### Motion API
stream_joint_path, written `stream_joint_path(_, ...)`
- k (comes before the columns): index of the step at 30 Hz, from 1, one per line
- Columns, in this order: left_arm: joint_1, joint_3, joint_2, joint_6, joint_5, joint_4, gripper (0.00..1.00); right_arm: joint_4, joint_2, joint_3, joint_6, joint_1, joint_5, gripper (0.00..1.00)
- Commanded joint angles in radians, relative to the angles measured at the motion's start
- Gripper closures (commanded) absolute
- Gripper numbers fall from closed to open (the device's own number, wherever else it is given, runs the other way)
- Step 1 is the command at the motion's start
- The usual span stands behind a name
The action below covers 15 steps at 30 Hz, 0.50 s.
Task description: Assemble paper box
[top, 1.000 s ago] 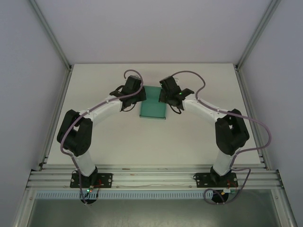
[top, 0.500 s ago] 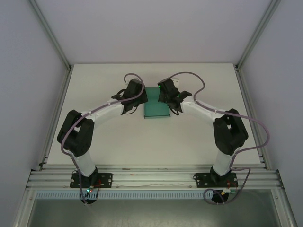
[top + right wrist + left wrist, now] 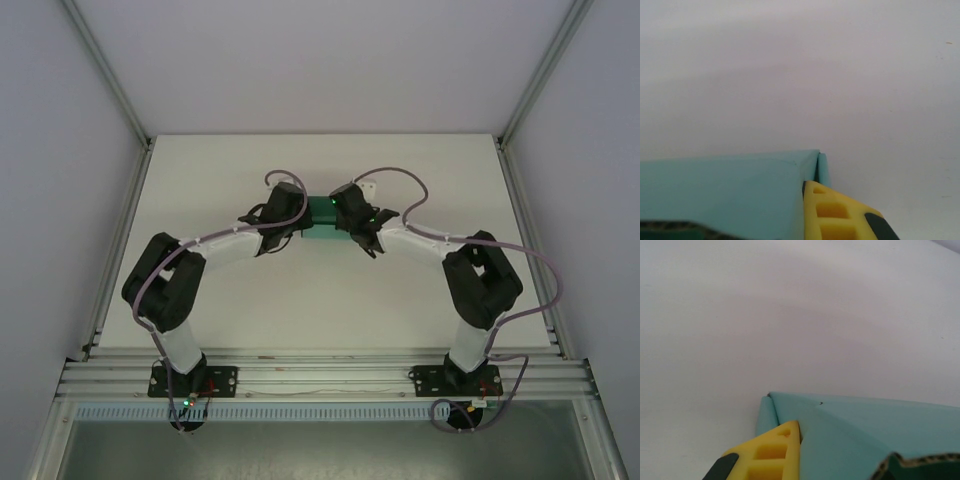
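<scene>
You have both arms reaching in to the middle of the white table, where the teal paper box sits between them. The left gripper is at its left side and the right gripper at its right, so the card is pinned from both flanks. To my eye that is how you keep the folded walls squared up while a flap is worked home.

In the left wrist view, one yellow finger lies against the outer face of the box, just below a folded corner, with a raw cut edge of card at the bottom right. The right wrist view mirrors it: a yellow finger is tight beside the box under its corner. Only one finger of each pair is visible, so I cannot tell whether either set of jaws is clenched on a wall or merely pressing against it.

Compared with a second ago, your grippers have moved lower. Then a broad teal panel lay open between them; now only a small patch and a thin strip along the near side show. Both forearms have also swung toward the near side.
</scene>
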Motion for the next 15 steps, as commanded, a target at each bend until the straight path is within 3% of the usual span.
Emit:
stream_joint_path(1, -0.027, -0.056, 0.012, 0.039, 0.108, 0.030, 1.00, 0.050, -0.033, -0.029, -0.027, 0.019, 0.015, 1.00)
stream_joint_path(5, -0.034, -0.102, -0.023, 0.039, 0.121, 0.073, 1.00, 0.078, -0.058, -0.073, -0.031, 0.023, 0.022, 1.00)
stream_joint_path(9, -0.035, -0.107, -0.058, 0.067, 0.141, 0.062, 0.92, 0.121, -0.077, -0.114, -0.046, 0.029, 0.035, 1.00)
stream_joint_path(15, -0.035, -0.111, -0.120, 0.077, 0.143, 0.020, 0.71, 0.162, -0.094, -0.167, -0.068, 0.035, 0.058, 1.00)
